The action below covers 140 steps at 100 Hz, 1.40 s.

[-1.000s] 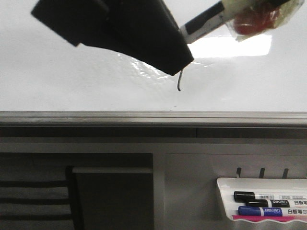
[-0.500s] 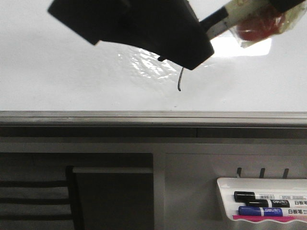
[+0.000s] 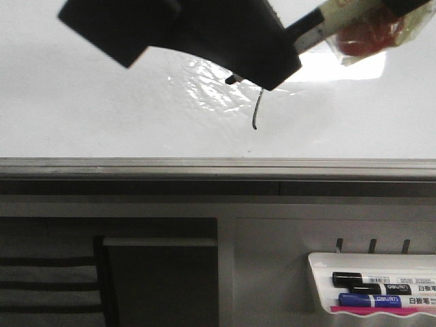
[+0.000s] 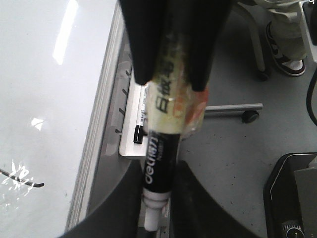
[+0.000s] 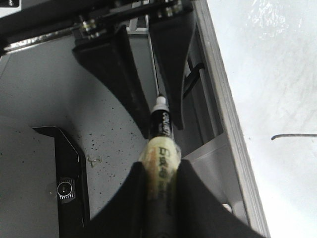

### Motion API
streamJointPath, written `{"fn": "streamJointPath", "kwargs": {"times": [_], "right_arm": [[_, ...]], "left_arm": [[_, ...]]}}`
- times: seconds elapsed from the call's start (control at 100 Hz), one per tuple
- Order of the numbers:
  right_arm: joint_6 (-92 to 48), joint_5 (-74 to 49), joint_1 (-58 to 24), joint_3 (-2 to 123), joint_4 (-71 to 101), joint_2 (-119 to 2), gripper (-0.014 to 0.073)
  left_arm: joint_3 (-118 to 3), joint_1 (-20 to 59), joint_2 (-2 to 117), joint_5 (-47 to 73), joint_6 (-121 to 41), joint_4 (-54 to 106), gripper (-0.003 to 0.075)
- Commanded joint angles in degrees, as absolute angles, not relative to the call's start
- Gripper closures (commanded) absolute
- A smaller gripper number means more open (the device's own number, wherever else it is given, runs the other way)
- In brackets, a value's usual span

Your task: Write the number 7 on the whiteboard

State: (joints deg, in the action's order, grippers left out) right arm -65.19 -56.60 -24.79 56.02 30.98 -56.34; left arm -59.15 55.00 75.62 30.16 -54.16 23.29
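Observation:
The whiteboard [image 3: 82,109] fills the upper front view. On it only the curved downstroke of the number 7 [image 3: 255,112] shows; the top is hidden behind my left gripper [image 3: 272,68]. A black marker [image 3: 310,30] wrapped in yellowish tape runs between both grippers. In the right wrist view my right gripper [image 5: 161,168] is shut on the taped barrel [image 5: 161,158]. In the left wrist view my left gripper [image 4: 158,168] hugs the black front of the marker [image 4: 158,148], fingers against both sides, nib toward the palm. The stroke also shows as a thin line [image 4: 25,179] and again [image 5: 294,135].
A grey edge rail [image 3: 218,167] borders the board. A white tray [image 3: 320,286] at the lower right holds a black marker [image 3: 368,279] and a blue marker [image 3: 368,300]. A black box [image 5: 59,163] sits on the floor; a chair base and a shoe [image 4: 290,64] lie beyond.
The marker and my right gripper shifted down and to the right. My left gripper slid right along the marker, covering more of it, then shifted slightly left and up. More of the downstroke shows now.

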Motion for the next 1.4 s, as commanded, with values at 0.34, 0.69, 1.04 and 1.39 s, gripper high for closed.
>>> {"fn": "streamJointPath", "kwargs": {"times": [0.34,0.69,1.04,1.39], "right_arm": [[-65.44,-57.15,-24.98,57.88,33.7,-55.45,0.0246],[-52.81,-58.41,-17.94,57.88,25.47,-49.72,0.0209],[-52.26,-59.27,-15.77,57.77,25.28,-47.41,0.0209],[-52.24,-59.27,-15.77,57.77,25.28,-47.41,0.0209]], "left_arm": [[-61.08,55.41,74.38,26.01,-53.63,24.44,0.0741],[-61.08,43.06,71.51,40.2,-24.41,4.46,0.0741],[-56.99,20.32,71.52,37.96,-0.59,-4.74,0.0741],[-46.53,10.5,71.64,13.37,-0.59,6.36,0.0741]]}}
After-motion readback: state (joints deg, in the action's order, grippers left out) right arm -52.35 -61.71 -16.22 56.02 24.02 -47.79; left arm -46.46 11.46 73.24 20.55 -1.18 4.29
